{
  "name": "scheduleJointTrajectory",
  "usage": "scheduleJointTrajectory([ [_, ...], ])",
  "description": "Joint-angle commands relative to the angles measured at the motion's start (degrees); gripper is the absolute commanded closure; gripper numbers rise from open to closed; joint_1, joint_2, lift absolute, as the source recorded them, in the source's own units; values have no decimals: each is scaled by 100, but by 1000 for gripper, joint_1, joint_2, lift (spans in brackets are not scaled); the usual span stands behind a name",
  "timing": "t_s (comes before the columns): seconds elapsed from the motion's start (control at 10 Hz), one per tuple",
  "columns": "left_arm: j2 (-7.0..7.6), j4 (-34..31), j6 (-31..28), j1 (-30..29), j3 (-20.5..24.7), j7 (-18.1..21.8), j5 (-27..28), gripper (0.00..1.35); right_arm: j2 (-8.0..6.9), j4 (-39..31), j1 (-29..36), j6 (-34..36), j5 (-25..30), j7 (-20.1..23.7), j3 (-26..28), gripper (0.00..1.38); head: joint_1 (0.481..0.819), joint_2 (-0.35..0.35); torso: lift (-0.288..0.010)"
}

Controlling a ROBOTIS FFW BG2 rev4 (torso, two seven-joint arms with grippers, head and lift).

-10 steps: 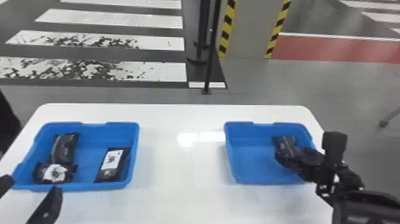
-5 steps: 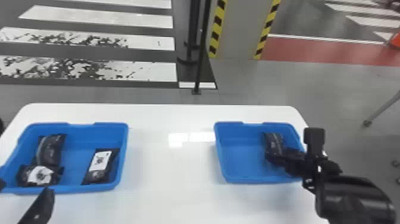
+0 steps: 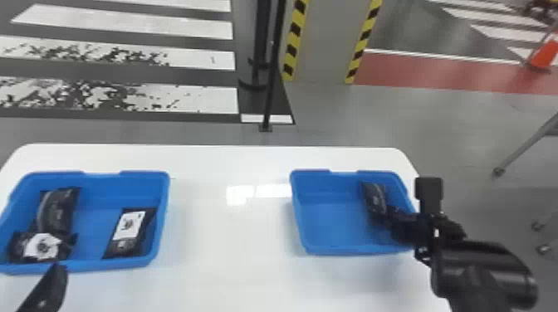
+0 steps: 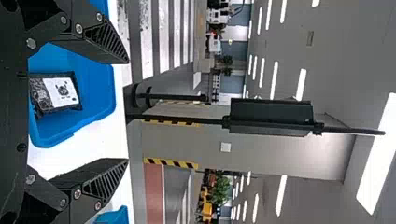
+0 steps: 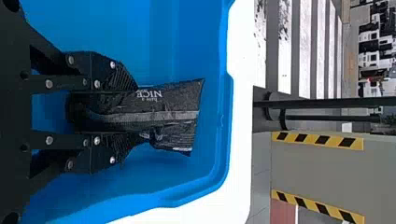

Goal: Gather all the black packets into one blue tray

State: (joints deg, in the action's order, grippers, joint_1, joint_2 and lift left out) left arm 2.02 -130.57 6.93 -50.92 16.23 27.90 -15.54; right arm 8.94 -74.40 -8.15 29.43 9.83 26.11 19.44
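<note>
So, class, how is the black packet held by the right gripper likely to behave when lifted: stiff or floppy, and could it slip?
The black packet looks more floppy than stiff: its wrapper is creased and squeezed by the right gripper. Its free end, beyond the fingers, might droop. Slipping seems less likely, as fingers press both sides.
</note>
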Motion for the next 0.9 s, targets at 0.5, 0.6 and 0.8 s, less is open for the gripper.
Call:
scheduleJointTrajectory([
  [0.5,70,1,-73,16,-92,76,-91,306,-235,-3423,1841,-173,102,96,-2,1280,695,-210,-110],
  [0.6,79,1,-88,2,-115,84,-114,306,-200,-4014,2235,-286,34,114,-299,1280,695,-198,-110],
  [0.8,97,1,-158,30,-160,93,-240,306,-191,-4843,2910,-680,11,281,-733,1280,695,-140,-110],
])
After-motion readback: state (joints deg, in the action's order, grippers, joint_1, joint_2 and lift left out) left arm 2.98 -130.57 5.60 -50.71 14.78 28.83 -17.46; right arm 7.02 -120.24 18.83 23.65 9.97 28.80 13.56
